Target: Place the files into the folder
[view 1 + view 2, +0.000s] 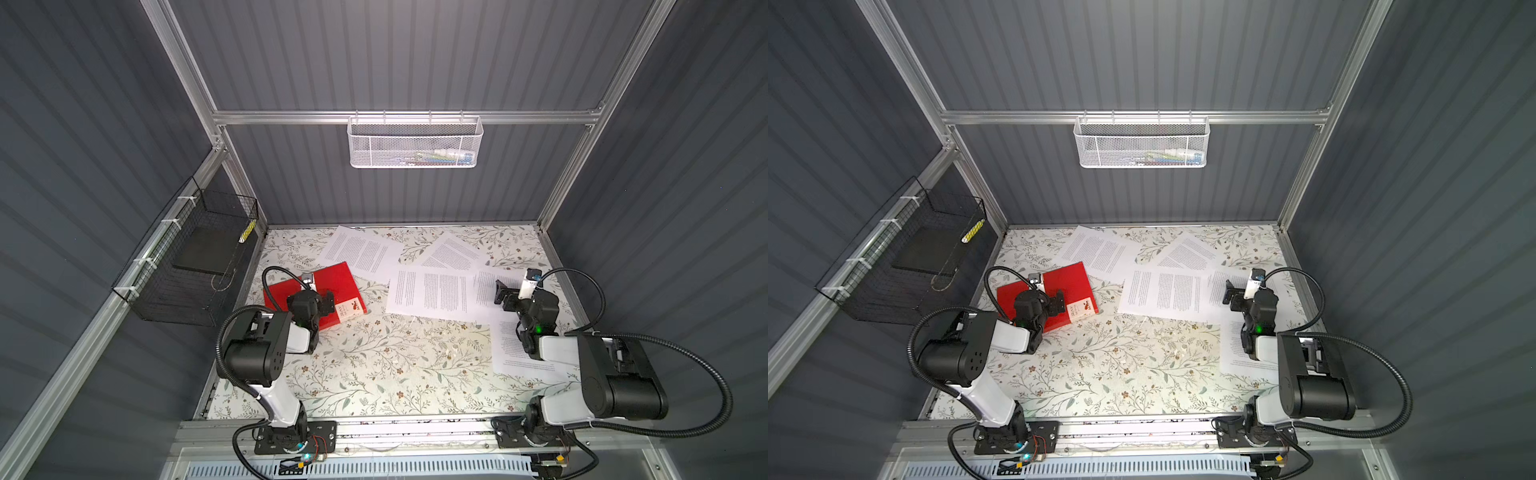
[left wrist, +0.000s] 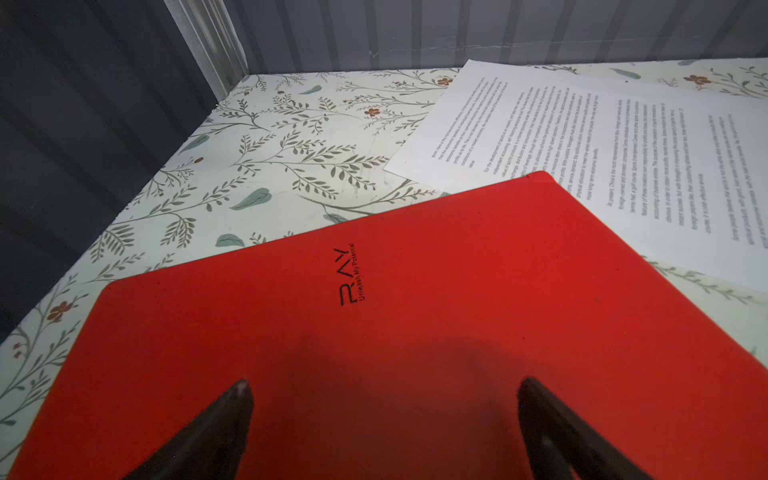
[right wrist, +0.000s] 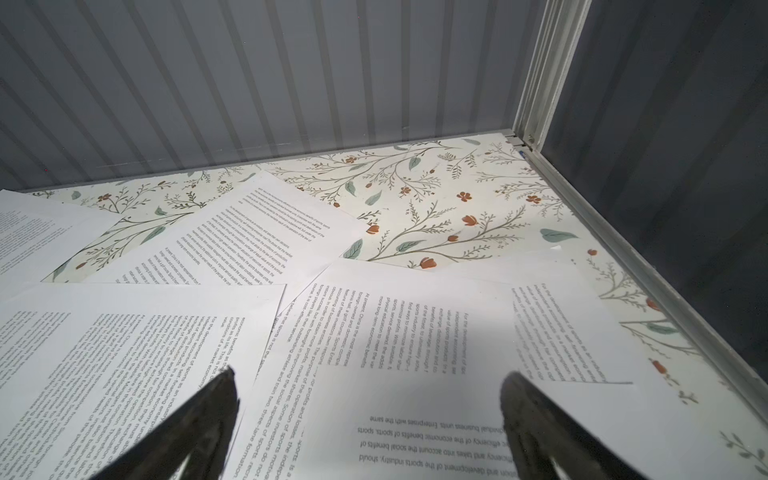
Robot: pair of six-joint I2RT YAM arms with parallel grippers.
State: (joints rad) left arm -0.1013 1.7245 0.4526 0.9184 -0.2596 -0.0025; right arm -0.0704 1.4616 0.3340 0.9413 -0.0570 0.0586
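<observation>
Left gripper (image 2: 382, 386) gapes empty over the flat red folder (image 2: 415, 270) by the floral table's (image 1: 374, 365) left edge; right gripper (image 3: 365, 374), equally wide, empty above white printed sheets (image 3: 395, 332).

Black wire basket (image 1: 166, 299) holds a dark slab (image 1: 208, 251) beside the floral table (image 1: 374, 365).

Top views overhead — wrist views close above folder (image 2: 436, 270), files (image 3: 395, 332).

Overhead light brightens the floral-patterned bench (image 1: 374, 365) in both top views. The grey ribbed walls (image 1: 83, 124) stay dim, and the aluminium frame posts (image 1: 178, 58) splay outward with wide-angle stretch. A soft shadow darkens the flat red folder (image 2: 415, 270) at the left claw (image 2: 384, 384), whose black tips are blurred.
</observation>
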